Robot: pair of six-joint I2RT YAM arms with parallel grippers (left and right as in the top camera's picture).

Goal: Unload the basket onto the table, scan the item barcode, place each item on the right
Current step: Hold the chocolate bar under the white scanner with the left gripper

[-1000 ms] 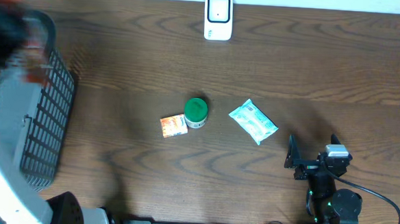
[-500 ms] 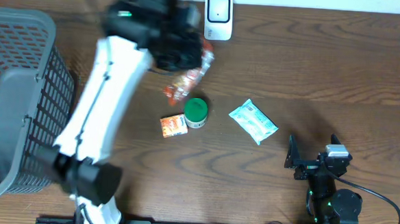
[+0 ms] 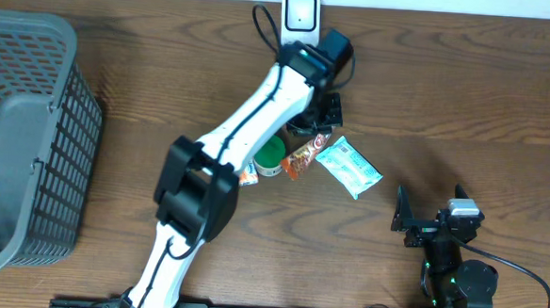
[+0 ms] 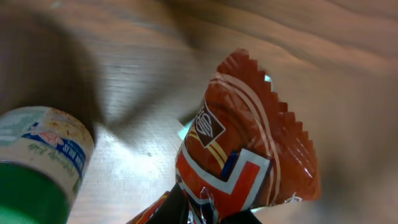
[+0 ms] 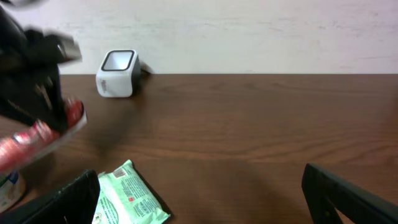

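Note:
My left gripper point(image 3: 310, 139) is shut on a red and orange snack packet point(image 3: 305, 157), pinching its lower end point(image 4: 249, 149) between the black fingers point(image 4: 180, 208). The packet hangs low over the table between a green-lidded bottle point(image 3: 269, 154) and a pale green wipes packet point(image 3: 348, 166). The white scanner point(image 3: 300, 23) stands at the table's far edge, beyond the left arm. In the right wrist view the held packet point(image 5: 37, 140) shows at the left, in front of the scanner point(image 5: 117, 73). My right gripper point(image 3: 422, 218) rests open at the front right, nothing between its fingers point(image 5: 68, 199).
A grey mesh basket point(image 3: 22, 131) fills the left side. A small orange packet point(image 3: 246, 176) lies beside the bottle point(image 4: 37, 162), partly under the left arm. The wipes packet point(image 5: 127, 196) lies just ahead of the right gripper's left finger.
The left arm has swung from the basket at the left across to the table's middle, carrying the snack packet, then moved it from near the scanner down beside the bottle. The right arm is still.

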